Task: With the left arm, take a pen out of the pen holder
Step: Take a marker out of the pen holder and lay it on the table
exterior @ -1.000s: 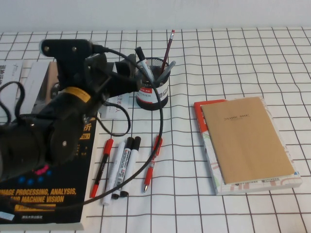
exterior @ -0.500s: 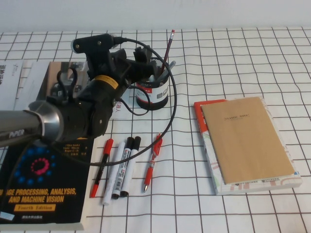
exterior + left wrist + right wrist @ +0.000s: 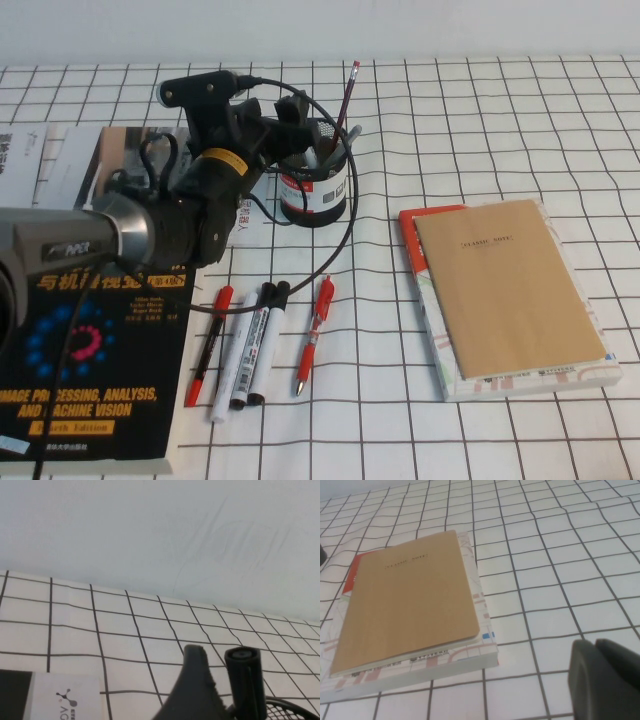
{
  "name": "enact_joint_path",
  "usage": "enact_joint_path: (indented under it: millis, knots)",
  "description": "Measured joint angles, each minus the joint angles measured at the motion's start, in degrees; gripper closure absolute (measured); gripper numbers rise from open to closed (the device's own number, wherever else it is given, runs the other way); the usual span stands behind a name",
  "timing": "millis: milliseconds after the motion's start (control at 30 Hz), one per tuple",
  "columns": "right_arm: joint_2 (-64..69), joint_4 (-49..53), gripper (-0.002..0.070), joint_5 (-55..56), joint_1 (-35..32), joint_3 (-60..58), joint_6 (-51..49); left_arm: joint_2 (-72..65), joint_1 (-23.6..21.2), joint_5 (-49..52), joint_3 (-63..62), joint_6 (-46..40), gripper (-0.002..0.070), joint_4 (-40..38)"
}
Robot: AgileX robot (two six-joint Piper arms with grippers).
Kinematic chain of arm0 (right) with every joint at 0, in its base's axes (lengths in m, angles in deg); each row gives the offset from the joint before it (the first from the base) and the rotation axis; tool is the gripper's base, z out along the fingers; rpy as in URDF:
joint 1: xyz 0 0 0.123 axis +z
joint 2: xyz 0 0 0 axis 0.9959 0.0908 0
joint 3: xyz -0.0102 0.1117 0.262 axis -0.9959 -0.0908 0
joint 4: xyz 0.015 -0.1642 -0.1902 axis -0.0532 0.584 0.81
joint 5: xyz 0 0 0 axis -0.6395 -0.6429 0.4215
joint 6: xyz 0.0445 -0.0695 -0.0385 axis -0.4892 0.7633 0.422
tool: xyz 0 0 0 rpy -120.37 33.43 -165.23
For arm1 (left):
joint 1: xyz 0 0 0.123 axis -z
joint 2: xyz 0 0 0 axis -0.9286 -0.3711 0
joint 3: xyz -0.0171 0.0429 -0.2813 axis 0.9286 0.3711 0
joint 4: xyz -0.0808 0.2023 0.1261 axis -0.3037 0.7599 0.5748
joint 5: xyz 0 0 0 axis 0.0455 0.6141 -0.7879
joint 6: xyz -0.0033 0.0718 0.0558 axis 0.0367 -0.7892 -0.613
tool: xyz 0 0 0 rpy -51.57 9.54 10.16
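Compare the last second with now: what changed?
The left arm swung right, uncovering more of the textbook and bringing the left tool in over the pen holder. The tool is open and holds nothing. The loose pens and the notebook stayed put. The right tool hangs over the table near the notebook.

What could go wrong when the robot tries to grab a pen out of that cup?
The open left tool is right at the rim of the pen holder; a sideways push could tip it over. Its black cable curves past the holder and could drag it. The pens stand crowded, so it might pinch two. The right tool sits over by the notebook.
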Motion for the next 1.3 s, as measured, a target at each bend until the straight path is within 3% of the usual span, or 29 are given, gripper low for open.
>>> enact_joint_path:
  millis: [433, 800, 1300]
  knots:
    - [0.0, 0.0, 0.0692, 0.0, 0.0, 0.0, 0.0, -5.13, -0.25, -0.03, -5.28, 6.43, 0.0222, 3.48]
    - [0.0, 0.0, 0.0693, 0.0, 0.0, 0.0, 0.0, -5.27, -0.78, 0.22, -5.28, 6.81, 0.055, 4.26]
    - [0.0, 0.0, 0.0693, 0.0, 0.0, 0.0, 0.0, -1.78, -1.29, -0.12, -5.28, 6.81, 0.0587, 9.74]
